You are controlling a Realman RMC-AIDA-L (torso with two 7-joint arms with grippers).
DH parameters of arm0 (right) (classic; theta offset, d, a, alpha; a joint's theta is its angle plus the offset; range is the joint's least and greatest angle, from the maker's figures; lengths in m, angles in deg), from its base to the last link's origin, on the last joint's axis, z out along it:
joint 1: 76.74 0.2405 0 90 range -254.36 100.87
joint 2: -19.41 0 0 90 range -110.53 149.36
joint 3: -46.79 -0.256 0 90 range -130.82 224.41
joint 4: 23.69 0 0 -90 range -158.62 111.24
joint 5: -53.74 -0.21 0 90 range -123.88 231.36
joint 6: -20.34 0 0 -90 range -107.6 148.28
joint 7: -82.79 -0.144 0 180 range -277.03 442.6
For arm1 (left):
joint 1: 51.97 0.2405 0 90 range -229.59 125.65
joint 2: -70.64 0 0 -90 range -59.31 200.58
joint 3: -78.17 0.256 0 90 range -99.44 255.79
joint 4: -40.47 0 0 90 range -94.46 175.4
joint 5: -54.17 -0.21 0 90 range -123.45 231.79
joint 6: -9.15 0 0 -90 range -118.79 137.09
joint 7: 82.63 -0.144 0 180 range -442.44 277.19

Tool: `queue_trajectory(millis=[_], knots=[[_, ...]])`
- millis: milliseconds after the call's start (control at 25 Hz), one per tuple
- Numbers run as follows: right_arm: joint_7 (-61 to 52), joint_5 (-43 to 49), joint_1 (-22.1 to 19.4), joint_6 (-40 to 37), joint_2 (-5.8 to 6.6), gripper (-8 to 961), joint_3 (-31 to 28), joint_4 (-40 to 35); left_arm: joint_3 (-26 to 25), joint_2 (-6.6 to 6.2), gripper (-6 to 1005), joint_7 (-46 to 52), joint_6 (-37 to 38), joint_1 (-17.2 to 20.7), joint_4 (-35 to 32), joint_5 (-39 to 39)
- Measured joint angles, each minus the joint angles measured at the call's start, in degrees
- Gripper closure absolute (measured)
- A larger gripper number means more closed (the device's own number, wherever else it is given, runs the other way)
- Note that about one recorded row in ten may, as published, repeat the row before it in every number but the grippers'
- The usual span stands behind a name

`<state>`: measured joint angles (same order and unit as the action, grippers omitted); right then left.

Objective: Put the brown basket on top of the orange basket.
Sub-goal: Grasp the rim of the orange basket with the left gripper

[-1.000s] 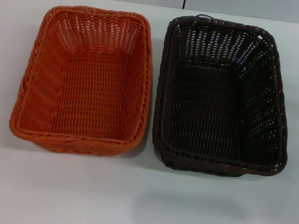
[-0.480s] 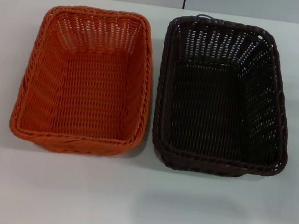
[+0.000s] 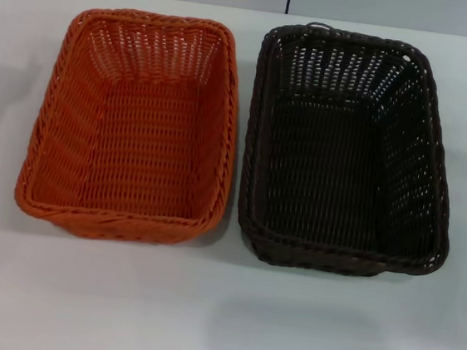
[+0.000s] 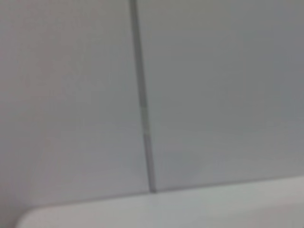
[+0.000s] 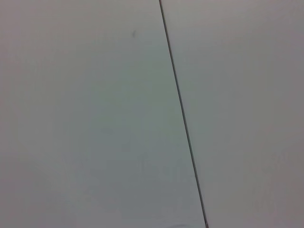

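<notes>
Grippers: we can't see either one, so no telling how far open they are or whether they've got hold of anything. Neither arm shows in the head view. Left wrist view gives us only a grey wall panel (image 4: 71, 95) w/ a vertical seam (image 4: 142, 104) and a pale strip of table edge (image 4: 166, 209) below it. Right wrist view shows just flat grey panel w/ one thin dark seam (image 5: 183, 114) running across it.

On the white table (image 3: 219, 316) both baskets sit upright, side by side, long sides parallel, approx. level w/ each other. Orange basket (image 3: 130, 126) is on the left half, nearer the table's left edge. Brown basket (image 3: 348, 154) is on the right half, nearer the right edge. Their facing long rims are just beside each other near mid-table w/ a thin gap of tabletop between; we can't say for sure they don't touch at the rim tops. Far short ends of both lie close to the table's far edge. Near edge has a wide bare strip in front of them. Both look empty inside. Brown basket not yet on the orange one
</notes>
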<state>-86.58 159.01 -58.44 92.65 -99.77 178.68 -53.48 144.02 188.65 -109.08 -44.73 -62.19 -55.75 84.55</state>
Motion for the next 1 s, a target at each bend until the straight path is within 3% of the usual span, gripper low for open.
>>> queue_trajectory(millis=[160,200,320,600,1000], knots=[[0.0,0.0,0.0,-0.3,0.00,124,0.0,0.0,-2.5,0.14,326,-0.8,-6.5,-0.6,-0.5,6.0],[0.0,0.0,-0.2,-0.4,-0.03,124,-0.1,0.2,-2.9,0.08,325,-1.0,-8.9,-0.1,-0.6,9.8],[0.0,0.0,-0.5,-0.4,-0.06,124,-0.1,0.1,-2.7,0.18,320,-1.2,-10.0,0.6,-0.5,11.2],[0.0,0.2,-0.7,-0.1,-0.14,124,-0.1,-0.1,2.5,0.32,218,-1.3,-10.1,0.9,4.9,10.1],[0.0,0.0,-0.4,-0.2,-0.01,123,-0.2,0.0,3.0,0.34,245,-1.3,-9.2,0.0,8.9,10.4]])
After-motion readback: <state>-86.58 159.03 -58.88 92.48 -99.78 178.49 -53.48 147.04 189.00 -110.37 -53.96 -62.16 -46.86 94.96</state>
